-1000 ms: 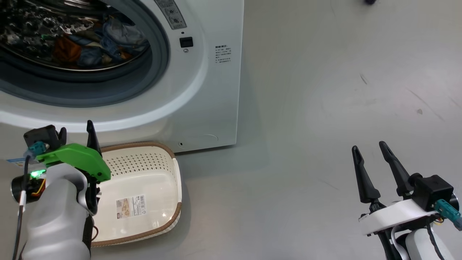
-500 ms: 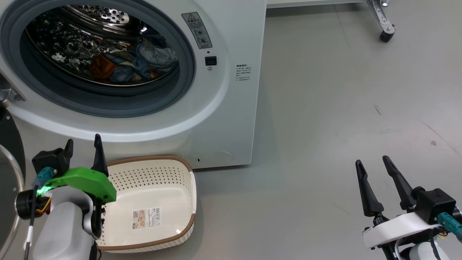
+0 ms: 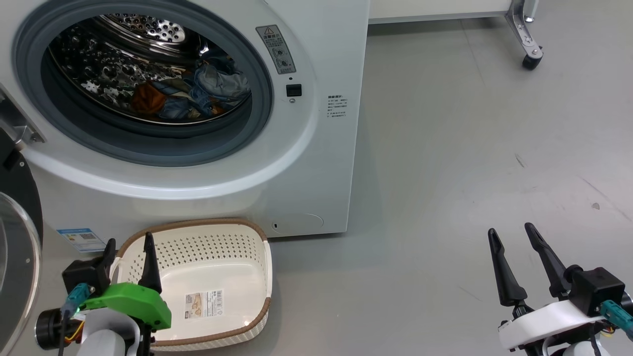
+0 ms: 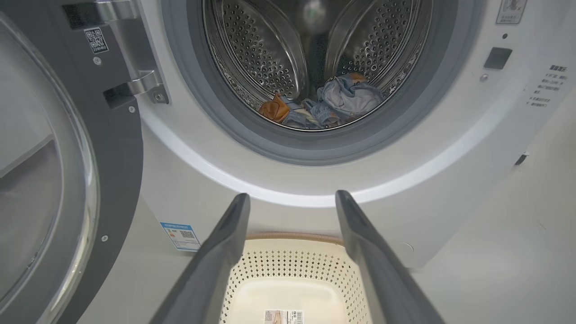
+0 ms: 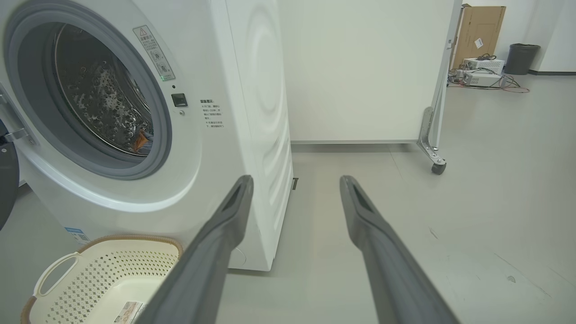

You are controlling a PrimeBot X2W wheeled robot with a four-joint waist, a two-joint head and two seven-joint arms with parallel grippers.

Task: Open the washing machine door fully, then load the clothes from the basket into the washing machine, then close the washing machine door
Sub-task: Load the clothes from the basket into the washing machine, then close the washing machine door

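left end effector [image 3: 129, 239] maybe nearer basket [image 3: 237, 277]

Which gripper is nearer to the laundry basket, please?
Left. The left gripper hovers over the basket's left rim; the right gripper sits well off to its right, above the floor.

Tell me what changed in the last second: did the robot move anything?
Mostly the camera tilted up, so the whole picture slid down; nothing was taken or let go. The left arm drew back toward the robot. Unchanged: the clothes lie in the washing machine, the washing machine door hangs open, the basket sits empty, and the jaws of the left and the right arm stand open.
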